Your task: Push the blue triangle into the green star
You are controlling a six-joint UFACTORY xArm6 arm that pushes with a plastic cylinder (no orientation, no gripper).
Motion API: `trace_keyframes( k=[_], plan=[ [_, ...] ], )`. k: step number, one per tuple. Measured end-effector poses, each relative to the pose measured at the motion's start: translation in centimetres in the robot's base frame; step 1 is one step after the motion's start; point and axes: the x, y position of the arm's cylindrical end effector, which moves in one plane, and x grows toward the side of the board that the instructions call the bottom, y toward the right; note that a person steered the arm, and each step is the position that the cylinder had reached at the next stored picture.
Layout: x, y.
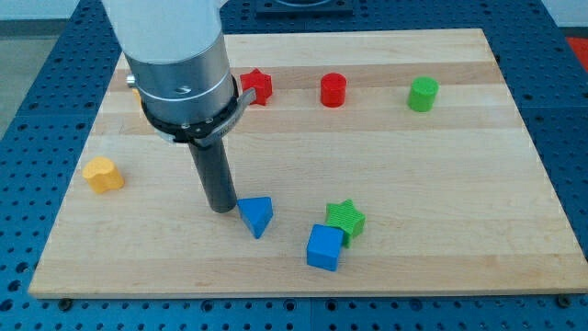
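— Blue triangle (256, 216): where do you see it?

— Low on the wooden tabletop (459, 184), well left of the green star (346, 218), which touches a blue cube (324, 247).

— And your rod?

— My tip (221, 210) sits just beside the triangle's left edge; you can't tell if they touch. No tool jaws exist, so it holds nothing.

— Others?

— Red star (256, 86), red cylinder (333, 89), green cylinder (424, 94) up top; yellow block (103, 174) at left.
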Motion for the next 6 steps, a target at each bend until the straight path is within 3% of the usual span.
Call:
trace_keyframes(
  k=[2, 5, 6],
  plan=[
    [0.3, 2.8],
    [2.4, 0.0],
    [2.4, 3.2]
  ],
)
